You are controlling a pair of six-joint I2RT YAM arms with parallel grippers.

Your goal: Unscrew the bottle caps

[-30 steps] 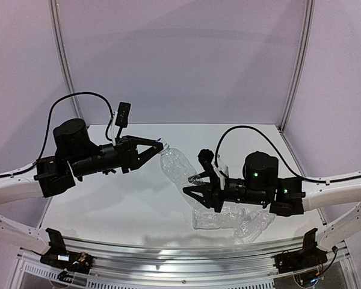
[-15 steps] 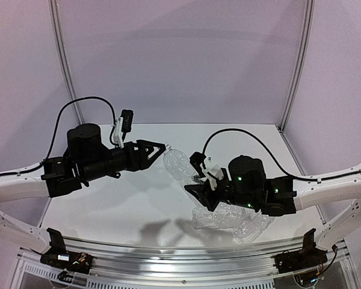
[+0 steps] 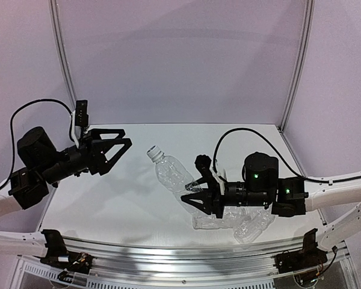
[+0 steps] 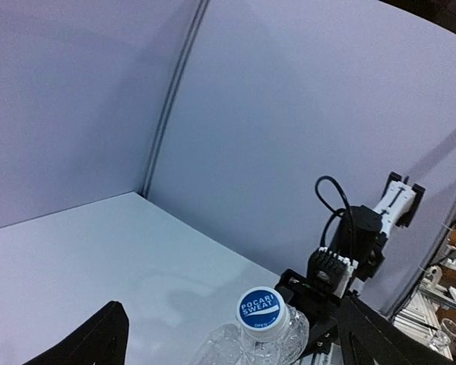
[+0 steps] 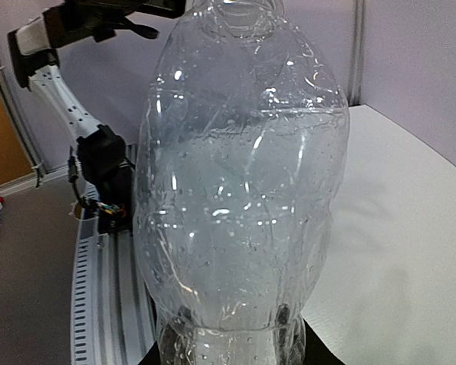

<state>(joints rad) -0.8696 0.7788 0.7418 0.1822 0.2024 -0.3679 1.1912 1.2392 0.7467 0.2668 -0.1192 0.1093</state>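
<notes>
Where your right arm reaches in, two crinkled clear bottles [image 3: 216,221] lie on the smooth white table [image 3: 108,205] beneath it. Your right gripper [image 3: 192,195] is clamped on the lower end of a third bottle [image 3: 171,174], which is clear, dimpled and tilted up and to the left. Its round cap [image 3: 153,152], white-skirted with a blue printed top, sits on the neck. Your left gripper [image 3: 117,156] gapes wide and empty, well apart from the cap.

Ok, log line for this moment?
left gripper: open, off cap | right gripper: shut on bottle | cap: on | other bottles: lying down
</notes>
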